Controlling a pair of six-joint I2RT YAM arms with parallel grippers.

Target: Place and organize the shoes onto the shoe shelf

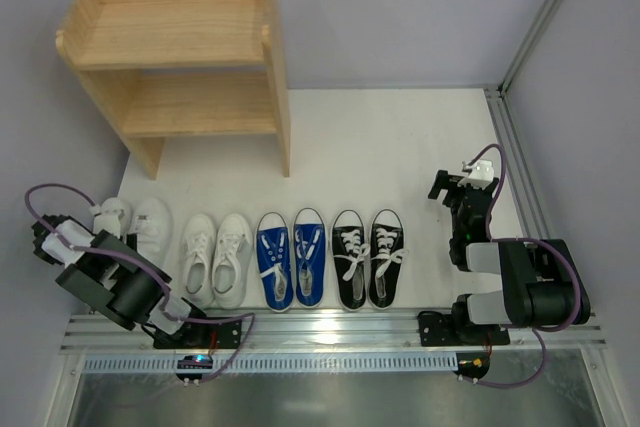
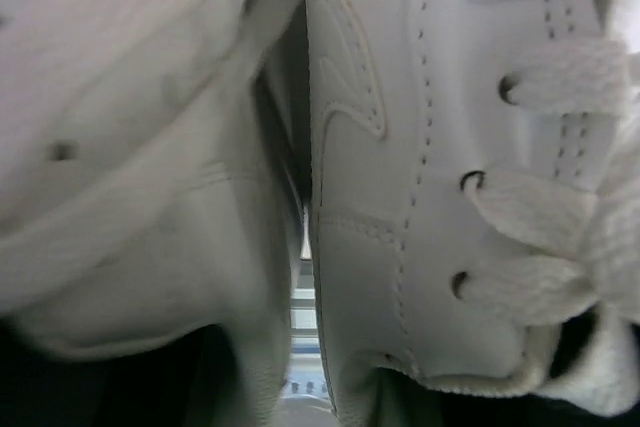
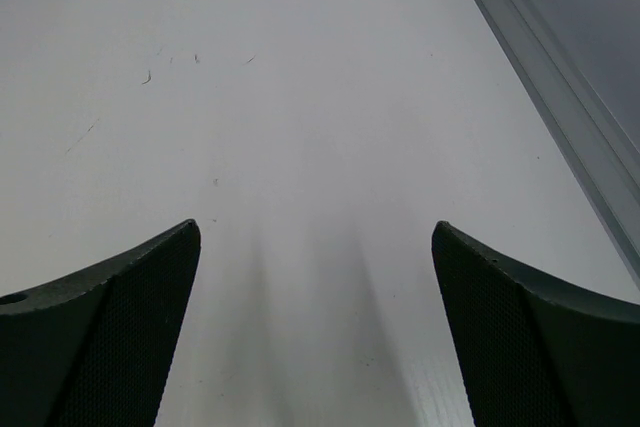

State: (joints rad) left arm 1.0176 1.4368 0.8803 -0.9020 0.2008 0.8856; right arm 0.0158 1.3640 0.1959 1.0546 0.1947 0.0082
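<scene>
Eight shoes stand in a row near the table's front edge. From the left they are a white pair [image 1: 150, 222], a second white pair [image 1: 216, 257], the blue pair [image 1: 291, 257] and the black pair [image 1: 367, 257]. The wooden shoe shelf [image 1: 180, 52] stands at the back left with both tiers bare. My left gripper [image 1: 112, 237] is down on the far-left white pair. Its wrist view is filled by those two shoes [image 2: 400, 197] side by side with a narrow gap between them, and its fingers are hidden. My right gripper [image 3: 315, 247] is open and empty over bare table at the right.
An aluminium rail [image 1: 330, 332] runs along the front edge and a metal frame post [image 1: 515, 162] along the right side. The table is white [image 1: 390, 147] between the shelf and the right arm. Grey walls close in the back and sides.
</scene>
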